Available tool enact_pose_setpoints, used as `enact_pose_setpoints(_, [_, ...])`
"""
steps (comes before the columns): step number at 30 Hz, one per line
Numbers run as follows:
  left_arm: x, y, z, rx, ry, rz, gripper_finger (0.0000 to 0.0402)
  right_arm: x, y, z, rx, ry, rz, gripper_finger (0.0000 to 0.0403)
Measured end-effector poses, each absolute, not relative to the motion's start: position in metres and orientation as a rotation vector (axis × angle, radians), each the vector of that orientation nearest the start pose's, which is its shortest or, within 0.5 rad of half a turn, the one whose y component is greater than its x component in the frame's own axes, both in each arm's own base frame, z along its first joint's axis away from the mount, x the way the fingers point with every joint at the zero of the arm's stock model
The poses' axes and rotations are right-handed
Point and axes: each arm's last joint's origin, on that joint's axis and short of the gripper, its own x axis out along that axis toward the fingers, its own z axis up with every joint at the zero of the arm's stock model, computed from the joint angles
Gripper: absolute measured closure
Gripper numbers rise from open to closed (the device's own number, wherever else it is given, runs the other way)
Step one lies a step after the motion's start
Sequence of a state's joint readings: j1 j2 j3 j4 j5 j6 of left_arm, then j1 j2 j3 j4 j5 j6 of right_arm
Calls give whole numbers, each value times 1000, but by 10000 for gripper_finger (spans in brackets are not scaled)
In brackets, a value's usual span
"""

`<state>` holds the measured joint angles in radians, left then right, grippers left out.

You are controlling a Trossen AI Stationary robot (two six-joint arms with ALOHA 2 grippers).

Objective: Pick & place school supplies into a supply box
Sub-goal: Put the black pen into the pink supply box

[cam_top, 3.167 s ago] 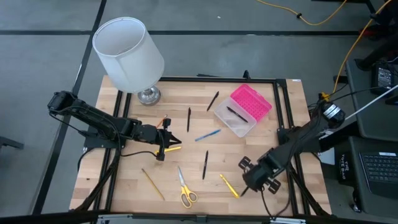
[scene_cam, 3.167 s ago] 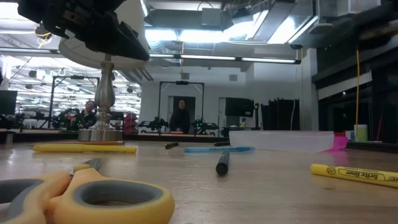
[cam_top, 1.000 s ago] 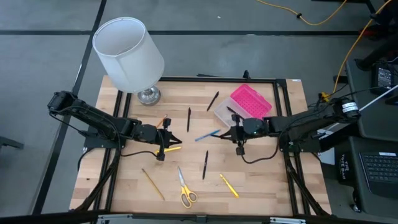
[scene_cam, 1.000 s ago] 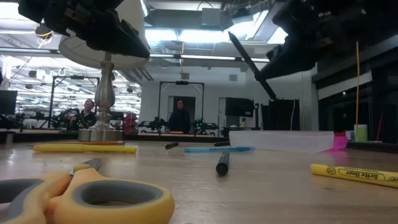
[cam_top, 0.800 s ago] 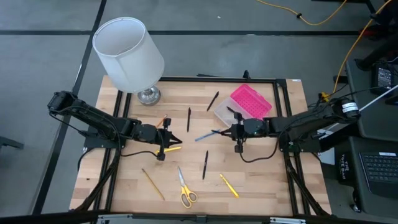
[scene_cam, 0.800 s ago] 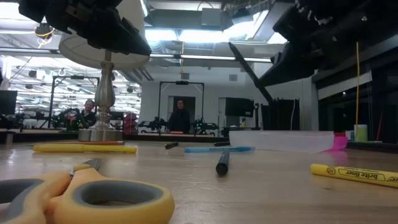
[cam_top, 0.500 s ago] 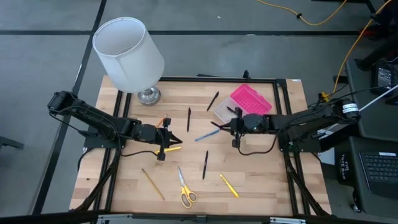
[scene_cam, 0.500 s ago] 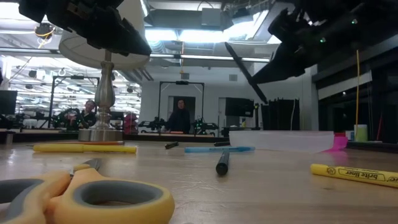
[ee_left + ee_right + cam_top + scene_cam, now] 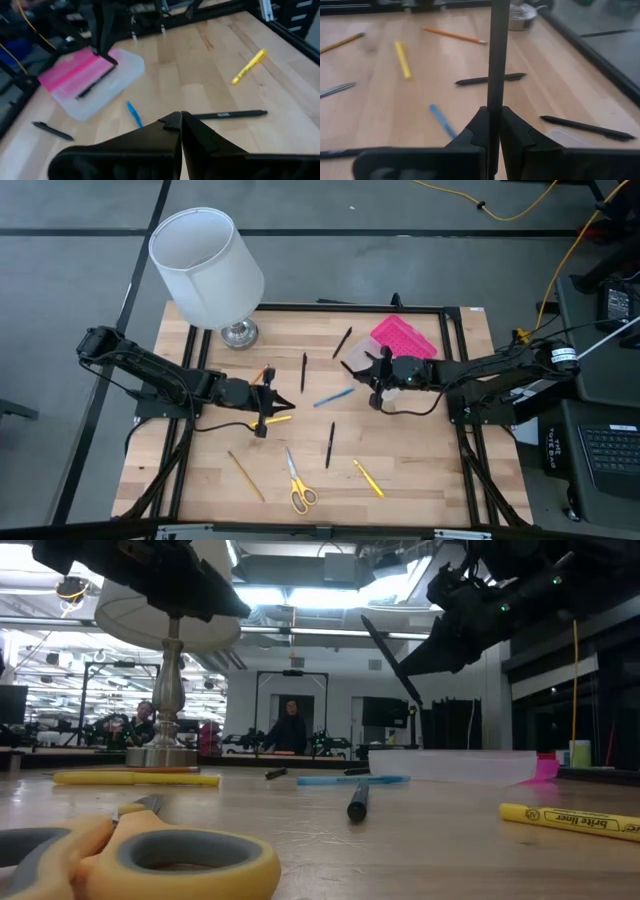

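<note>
The supply box [image 9: 391, 352] lies open at the table's far right: a pink lid [image 9: 406, 340] and a clear base [image 9: 102, 85] with one black pen [image 9: 94, 86] in it. My right gripper [image 9: 373, 372] hangs above the base's left end, shut on another black pen [image 9: 392, 658]. My left gripper [image 9: 277, 402] hovers shut and empty at the middle left, above a yellow highlighter [image 9: 279, 419]. Lying flat on the wood are a blue pen [image 9: 333, 397], black pens [image 9: 329, 444] [image 9: 303, 371] [image 9: 342, 342], a second yellow highlighter [image 9: 368, 478], a tan pencil [image 9: 245, 475], an orange pencil [image 9: 262, 373] and yellow-handled scissors [image 9: 298, 486]. My right gripper pinches the black pen's shaft [image 9: 495, 97] between its two fingers [image 9: 479, 122], coming from the table's right and slanting slightly down. The pen is lifted clear and slanted. Its upper end [image 9: 366, 622] points toward the table's left and its lower end [image 9: 113, 60] hangs over the box.
A table lamp with a white shade [image 9: 205, 265] stands at the far left corner on a silver foot [image 9: 239, 333]. A black frame [image 9: 450, 380] edges the table. Bare wood lies near the right front corner [image 9: 430, 480].
My right gripper has carried the black pen toward the table's far edge and a little left, from the open table to the box's near-left end. It has rolled its wrist on the way, and the pen has stayed lifted and slanted.
</note>
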<state>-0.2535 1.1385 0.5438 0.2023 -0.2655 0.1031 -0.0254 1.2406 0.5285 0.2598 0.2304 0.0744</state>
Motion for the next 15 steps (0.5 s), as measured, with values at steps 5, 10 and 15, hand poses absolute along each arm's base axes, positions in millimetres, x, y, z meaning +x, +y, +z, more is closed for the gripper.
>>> enact_pose_setpoints(5, [229,-51,220,250,372,2,398,242,-17,203,1,408,-401,375])
enact_pose_setpoints(10, [229,-50,220,252,375,34,398,240,-26,203,-3,415,-469,376])
enact_pose_setpoints(15, [229,-50,220,253,377,39,398,240,-40,210,38,514,-530,376])
